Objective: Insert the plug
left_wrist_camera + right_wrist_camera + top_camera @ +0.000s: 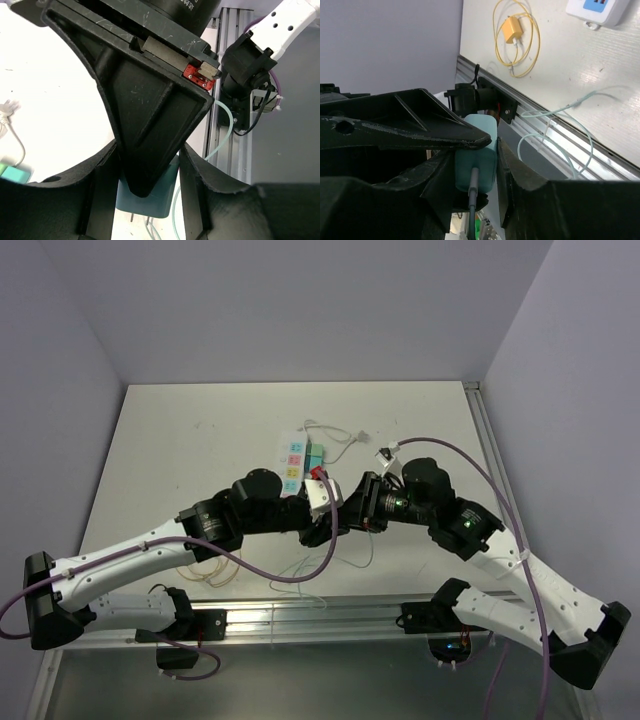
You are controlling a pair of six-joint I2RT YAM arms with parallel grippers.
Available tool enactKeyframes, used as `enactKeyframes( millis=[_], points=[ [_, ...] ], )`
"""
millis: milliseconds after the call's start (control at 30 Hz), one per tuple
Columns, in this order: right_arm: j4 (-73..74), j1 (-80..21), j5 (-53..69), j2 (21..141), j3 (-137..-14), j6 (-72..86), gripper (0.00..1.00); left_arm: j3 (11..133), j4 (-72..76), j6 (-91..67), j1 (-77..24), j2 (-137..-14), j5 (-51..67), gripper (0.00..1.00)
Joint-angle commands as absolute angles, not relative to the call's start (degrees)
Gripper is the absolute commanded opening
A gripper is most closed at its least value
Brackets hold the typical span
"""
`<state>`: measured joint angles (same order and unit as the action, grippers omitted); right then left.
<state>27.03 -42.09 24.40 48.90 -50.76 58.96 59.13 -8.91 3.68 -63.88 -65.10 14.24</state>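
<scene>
Grippers of both arms meet over the middle of the table [180, 440], raised off its surface. The right gripper [475, 150] is pressed onto the teal plug [476, 167], with one finger against each side face. A dark lead leaves the plug's near face toward the wrist camera. The left gripper [148, 165] is opening around the same teal plug, its fingers on either side. One black finger of the right gripper crosses between them in the left wrist view.

The plug hangs in the air, nearer the arm bases than the power strip [295, 464]. A thin pale-green cable [570, 112] loops across the front rail [300, 615]. The power strip lies flat at table centre, white with coloured sockets. A yellow charger [511, 30] with its coiled cable lies near the front rail. A white cable [335, 435] lies beside the strip's far end.
</scene>
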Motion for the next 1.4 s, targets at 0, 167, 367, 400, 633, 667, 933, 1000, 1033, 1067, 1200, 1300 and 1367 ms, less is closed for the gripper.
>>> enactKeyframes(
  millis=[0, 167, 367, 400, 633, 667, 933, 1000, 1033, 1067, 1200, 1300, 1367],
  points=[
    [21.6, -42.7, 23.6, 46.7, -50.0, 58.9, 0.0, 60.5, -6.2, 2.4, -64.3, -62.3, 13.4, 0.48],
    [22.3, -42.7, 20.3, 43.6, -48.0, 58.6, 0.0, 57.9, -3.9, -5.0, -64.3, -57.8, 5.1, 0.99],
    [26.8, -42.6, 12.5, 36.4, -44.4, 57.1, 0.0, 57.2, -7.4, -13.6, -64.1, -50.5, -8.5, 0.99],
    [29.3, -42.6, 10.7, 35.2, -44.3, 56.2, 0.0, 57.3, -9.1, -14.9, -64.0, -49.1, -10.4, 0.99],
    [45.3, -42.6, -5.4, 23.8, -46.0, 53.9, 0.0, 59.1, -25.9, -26.1, -57.5, -53.1, -20.6, 1.0],
    [47.3, -42.7, -7.0, 22.9, -46.3, 53.9, 0.0, 58.8, -27.4, -27.1, -56.0, -54.1, -20.7, 1.0],
    [57.9, -42.6, -13.1, 15.8, -48.7, 54.4, 0.0, 55.3, -27.6, -32.6, -47.6, -67.8, -27.7, 0.99],
    [57.7, -42.6, -12.0, 14.6, -48.3, 54.8, 0.0, 54.3, -24.4, -31.7, -47.6, -71.6, -29.6, 0.99],
    [57.7, -42.7, -11.7, 14.2, -47.6, 54.8, 0.0, 54.2, -23.5, -31.5, -47.7, -73.0, -30.0, 0.99],
    [57.7, -42.6, -11.0, 14.1, -47.2, 55.0, 0.0, 54.3, -22.8, -31.2, -47.6, -76.1, -30.7, 0.99],
    [56.9, -42.6, -9.5, 12.6, -45.4, 55.5, 0.0, 56.2, -21.1, -30.1, -47.6, -84.2, -28.9, 0.99],
    [56.3, -42.6, -8.8, 12.0, -44.6, 55.4, 0.0, 58.0, -21.1, -31.5, -47.5, -90.6, -30.3, 0.99],
    [56.5, -42.6, -8.6, 12.0, -44.5, 55.3, 0.0, 58.9, -20.8, -32.0, -47.5, -94.1, -31.2, 0.99]
  ],
)
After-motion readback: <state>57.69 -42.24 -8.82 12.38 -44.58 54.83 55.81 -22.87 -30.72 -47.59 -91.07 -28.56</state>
